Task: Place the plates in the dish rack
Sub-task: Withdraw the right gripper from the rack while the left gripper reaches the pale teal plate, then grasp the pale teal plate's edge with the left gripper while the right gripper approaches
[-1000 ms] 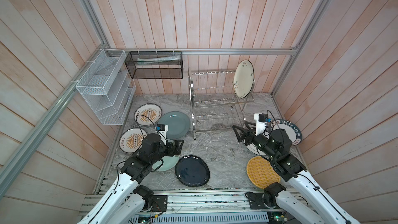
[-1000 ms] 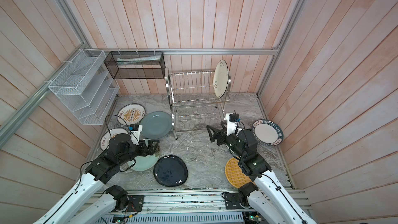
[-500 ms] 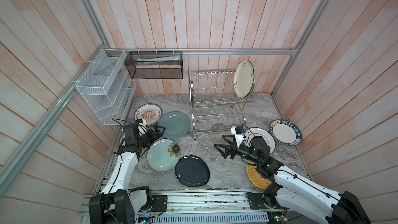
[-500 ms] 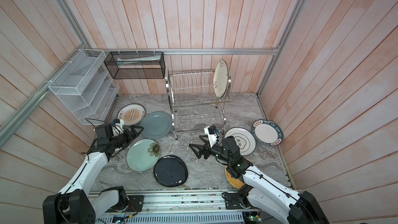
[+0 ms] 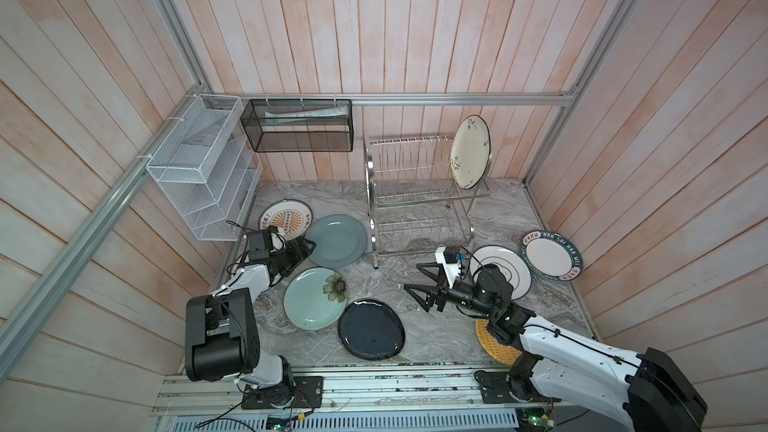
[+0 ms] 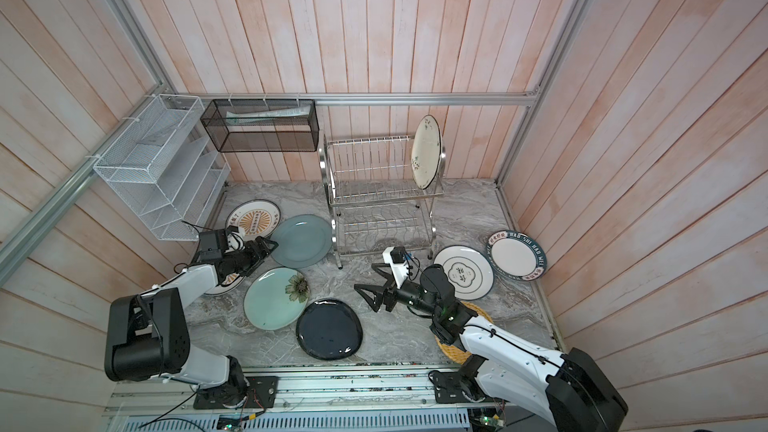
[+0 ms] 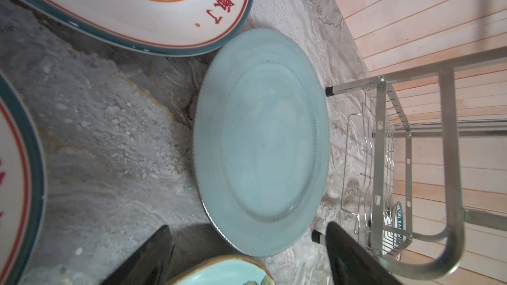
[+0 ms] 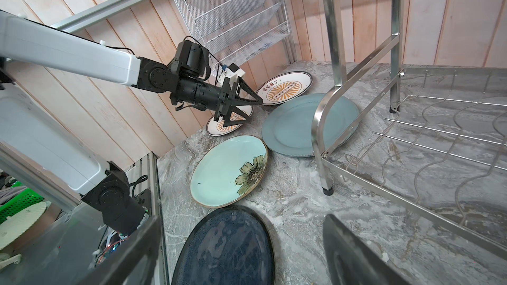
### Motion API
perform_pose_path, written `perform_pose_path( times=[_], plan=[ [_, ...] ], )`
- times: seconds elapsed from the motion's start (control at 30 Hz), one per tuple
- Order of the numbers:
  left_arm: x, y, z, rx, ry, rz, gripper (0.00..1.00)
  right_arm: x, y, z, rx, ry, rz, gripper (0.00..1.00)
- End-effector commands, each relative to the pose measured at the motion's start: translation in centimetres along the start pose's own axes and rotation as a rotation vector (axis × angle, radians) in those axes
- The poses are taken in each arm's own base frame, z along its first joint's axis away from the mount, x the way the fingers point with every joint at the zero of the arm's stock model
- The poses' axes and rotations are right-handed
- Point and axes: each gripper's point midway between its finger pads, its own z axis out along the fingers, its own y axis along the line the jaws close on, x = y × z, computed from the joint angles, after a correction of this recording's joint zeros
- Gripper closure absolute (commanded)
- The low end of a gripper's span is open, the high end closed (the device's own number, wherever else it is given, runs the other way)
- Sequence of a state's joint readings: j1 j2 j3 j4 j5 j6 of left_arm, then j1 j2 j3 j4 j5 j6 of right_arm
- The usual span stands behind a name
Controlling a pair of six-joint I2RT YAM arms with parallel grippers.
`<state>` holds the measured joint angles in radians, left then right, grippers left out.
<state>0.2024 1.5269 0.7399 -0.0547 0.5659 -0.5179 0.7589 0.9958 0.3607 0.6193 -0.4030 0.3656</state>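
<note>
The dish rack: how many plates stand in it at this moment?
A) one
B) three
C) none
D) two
A: only the cream plate stands upright in the dish rack, at the right end of its upper tier in both top views; no other slot holds a plate.

Under right arm point(image 5: 509, 317), yellow woven plate point(image 5: 490, 347) mostly hidden. Under left arm point(image 6: 195, 280), one orange-sunburst plate point(image 6: 230, 284) largely covered. Right wrist view: dark navy plate point(image 8: 225, 248) cut off by frame edge.
</note>
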Motion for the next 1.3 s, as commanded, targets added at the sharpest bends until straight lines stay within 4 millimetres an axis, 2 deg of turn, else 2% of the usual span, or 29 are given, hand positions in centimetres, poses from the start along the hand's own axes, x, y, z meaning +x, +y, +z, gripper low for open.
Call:
perform_pose_path(
  times=[0.0, 0.13, 0.33, 0.53, 0.67, 0.8, 1.0, 1.17, 1.27],
  plan=[
    [-2.3, -0.6, 0.9, 0.037, -0.03, 0.068, 0.15, -0.4, 0.7, -0.1, -0.028, -0.023, -0.025, 0.08],
    [-2.4, -0.2, 2.0, 0.048, 0.007, 0.068, 0.17, -0.3, 0.6, 0.0, -0.026, -0.019, -0.026, 0.08],
    [-1.6, 0.7, 3.8, 0.059, 0.075, 0.035, 0.23, -0.3, 0.8, 0.0, -0.025, -0.021, -0.034, 0.08],
    [-0.8, 1.2, 5.0, 0.09, 0.126, -0.001, 0.3, -0.3, 1.1, 0.0, -0.035, -0.026, -0.038, 0.08],
    [-0.1, 1.2, 5.6, 0.122, 0.159, -0.032, 0.3, 0.0, 1.1, 0.2, -0.042, -0.016, -0.035, 0.07],
    [0.6, 1.4, 6.1, 0.144, 0.186, -0.06, 0.34, 0.2, 1.1, 0.3, -0.047, -0.013, -0.031, 0.03],
    [0.8, 1.8, 6.7, 0.152, 0.201, -0.096, 0.5, 0.5, 1.1, 0.6, -0.052, -0.001, -0.027, 0.03],
    [1.0, 2.2, 7.2, 0.15, 0.204, -0.118, 0.59, 0.5, 1.2, 0.7, -0.057, 0.001, -0.029, 0.02],
    [1.0, 2.3, 7.4, 0.156, 0.202, -0.133, 0.71, 0.5, 1.2, 0.7, -0.055, 0.0, -0.03, 0.03]
  ],
)
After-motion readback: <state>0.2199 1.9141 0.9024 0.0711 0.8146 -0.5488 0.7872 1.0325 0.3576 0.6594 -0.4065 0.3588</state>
